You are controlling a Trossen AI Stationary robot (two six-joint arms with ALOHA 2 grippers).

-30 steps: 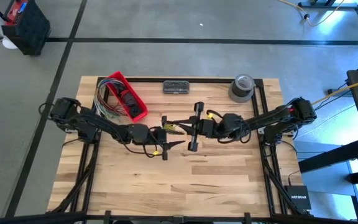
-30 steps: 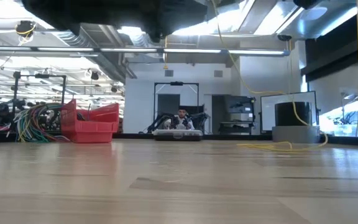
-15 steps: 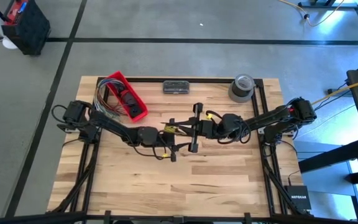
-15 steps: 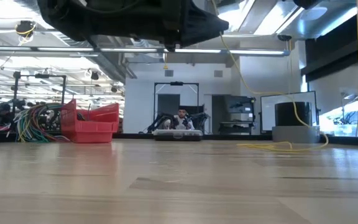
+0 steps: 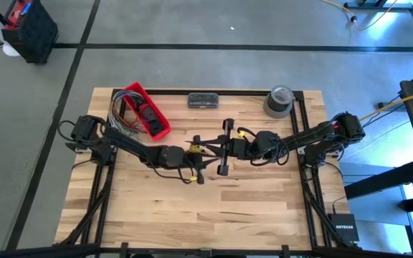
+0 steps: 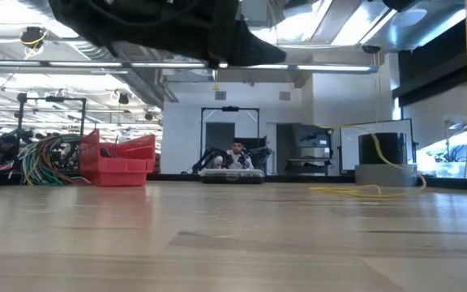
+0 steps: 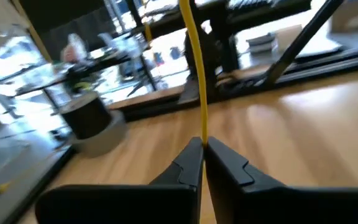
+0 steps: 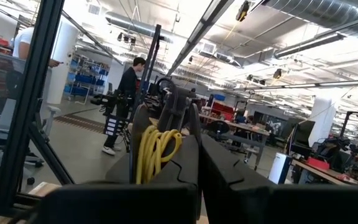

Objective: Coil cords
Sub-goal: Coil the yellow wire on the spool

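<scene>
Pinching the thin yellow cord (image 7: pixel 194 74) between its two dark fingertips, the left gripper (image 7: pixel 202 144) sits over the middle of the light wooden table (image 5: pixel 249 208), its jaws closed right onto the strand, which runs loosely away from the tips in the left wrist view. It looks as if the grip is there to hold one stretch of cord so that loops can be laid against it.

Facing it and very close, the right gripper (image 5: pixel 214 148) has its fingers shut on a small bundle of yellow loops (image 8: pixel 157 149) that hang bunched at its fingertips; that looks like the part of the coil already gathered. So the cord lies between the two grippers, above the tabletop, with more yellow cord trailing on the wood beside the grey tape roll (image 6: pixel 389 162) at the far right corner.

Farther out, a red plastic bin (image 5: pixel 145 109) with a bundle of multicoloured wires (image 6: pixel 43 160) stands at the far left.
</scene>
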